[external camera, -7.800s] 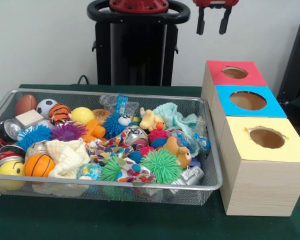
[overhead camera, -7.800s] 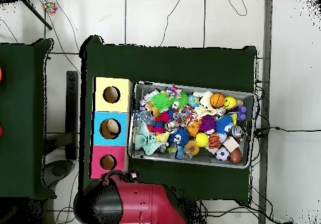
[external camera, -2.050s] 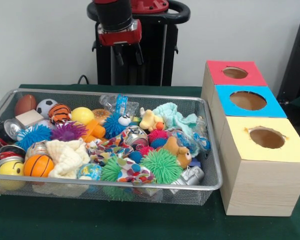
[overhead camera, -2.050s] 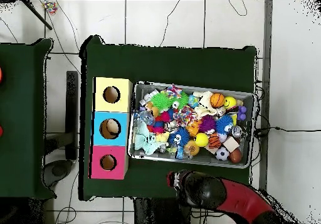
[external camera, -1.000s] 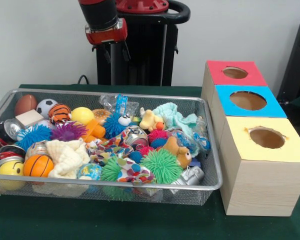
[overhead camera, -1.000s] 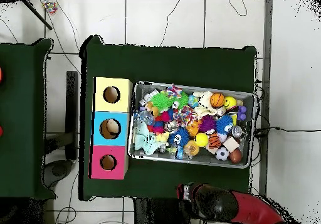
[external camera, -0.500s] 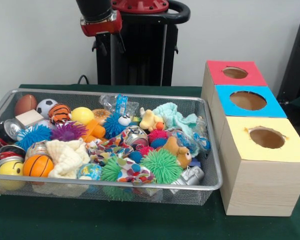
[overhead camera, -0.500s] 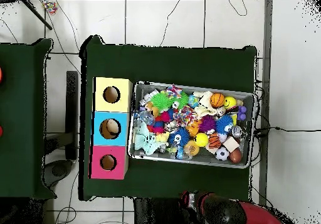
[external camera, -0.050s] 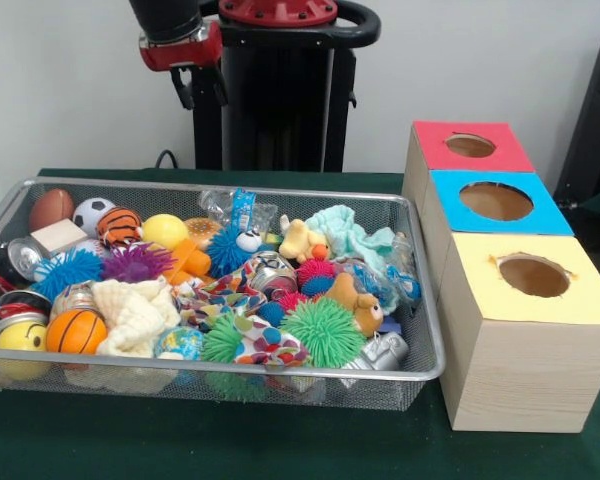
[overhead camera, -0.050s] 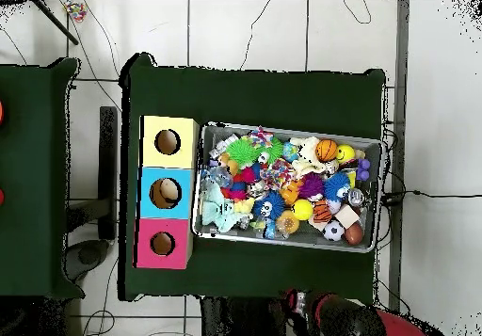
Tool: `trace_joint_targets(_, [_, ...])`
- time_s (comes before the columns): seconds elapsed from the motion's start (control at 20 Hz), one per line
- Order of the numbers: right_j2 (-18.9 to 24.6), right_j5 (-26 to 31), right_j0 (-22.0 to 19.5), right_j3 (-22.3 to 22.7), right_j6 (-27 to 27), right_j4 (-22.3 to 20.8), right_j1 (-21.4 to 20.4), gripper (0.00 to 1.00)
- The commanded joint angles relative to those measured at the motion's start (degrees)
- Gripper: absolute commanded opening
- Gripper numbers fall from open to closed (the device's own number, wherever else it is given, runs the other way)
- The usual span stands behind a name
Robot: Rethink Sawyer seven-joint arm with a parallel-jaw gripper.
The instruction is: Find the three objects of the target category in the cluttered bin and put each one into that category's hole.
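Note:
A wire mesh bin (external camera, -0.050s: pixel 427 292) on the green table is packed with toys. Among them are an orange basketball (external camera, -0.050s: pixel 78 330), a soccer ball (external camera, -0.050s: pixel 92 212), a brown football (external camera, -0.050s: pixel 50 208), a green spiky ball (external camera, -0.050s: pixel 325 330), a yellow plush animal (external camera, -0.050s: pixel 302 241) and a crushed can (external camera, -0.050s: pixel 271 270). My gripper (external camera, -0.050s: pixel 200 88) hangs high behind the bin's far rim, open and empty, well clear of the toys. Seen from overhead, the gripper (overhead camera, -0.050s: pixel 297 304) lies off the table edge, beyond the bin (overhead camera, -0.050s: pixel 287 245).
Three wooden boxes with round holes stand in a row right of the bin: red top (external camera, -0.050s: pixel 510 155) farthest, blue (external camera, -0.050s: pixel 550 215) in the middle, yellow (external camera, -0.050s: pixel 590 300) nearest. Overhead they sit left of the bin, yellow (overhead camera, -0.050s: pixel 168 125), blue (overhead camera, -0.050s: pixel 146 193), red (overhead camera, -0.050s: pixel 146 243).
The arm has swung from above the red box across to behind the middle of the bin's far rim and come down. The gripper stays open and empty; the toys have not moved.

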Motion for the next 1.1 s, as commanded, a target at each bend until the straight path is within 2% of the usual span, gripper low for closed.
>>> trace_joint_targets(0.05, [-0.44,-1.87,-2.46,-10.19,-3.05,-7.61,5.0,1.0])
trace_joint_targets(0.2, [-0.72,-1.61,-2.8,-14.17,-2.15,-8.67,8.97,1.0])
trace_joint_targets(0.35, [0.7,0.45,-2.69,-17.95,-2.66,-8.03,10.47,1.0])
trace_joint_targets(0.5, [1.87,2.61,-1.77,-20.25,-2.68,-6.92,10.19,1.0])
trace_joint_targets(0.7, [2.5,5.46,1.44,-22.84,-2.18,-5.38,9.56,1.0])
trace_joint_targets(1.1, [3.3,7.32,4.82,-24.57,-1.17,-2.7,10.59,1.0])
